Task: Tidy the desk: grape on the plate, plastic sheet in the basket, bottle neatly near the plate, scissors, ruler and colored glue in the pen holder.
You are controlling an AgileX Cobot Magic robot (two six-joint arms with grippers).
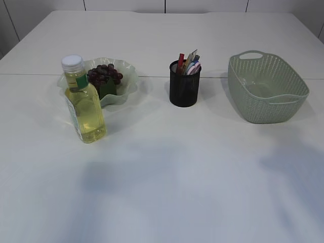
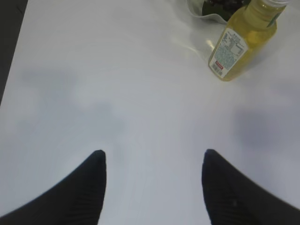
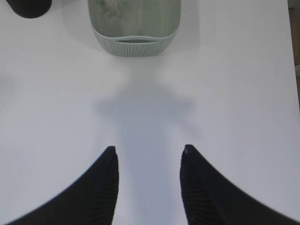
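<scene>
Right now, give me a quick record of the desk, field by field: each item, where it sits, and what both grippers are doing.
grapes: on the plate
bottle: upright, front-left of plate
pen holder: centre, tools standing inside
basket: right side; contents unclear
left gripper: open, empty, above bare table
right gripper: open, empty, facing basket
</scene>
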